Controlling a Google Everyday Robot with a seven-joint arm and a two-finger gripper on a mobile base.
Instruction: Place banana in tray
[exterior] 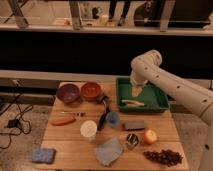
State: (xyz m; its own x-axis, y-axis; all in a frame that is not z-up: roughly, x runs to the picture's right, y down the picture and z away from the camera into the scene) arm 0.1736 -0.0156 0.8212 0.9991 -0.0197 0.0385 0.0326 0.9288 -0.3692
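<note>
The green tray [159, 102] stands at the back right of the wooden table. The pale yellow banana [131, 103] lies inside the tray near its front left part. My gripper [136, 91] hangs from the white arm well above the tray floor, a little behind and to the right of the banana. It no longer touches the banana.
A purple bowl [67, 93] and a red-brown bowl [91, 91] stand left of the tray. In front are an orange carrot piece [62, 120], a white cup [88, 129], a blue cup [113, 119], a grey sponge [134, 124], an apple [149, 136], a cloth [108, 151] and a blue sponge [42, 155].
</note>
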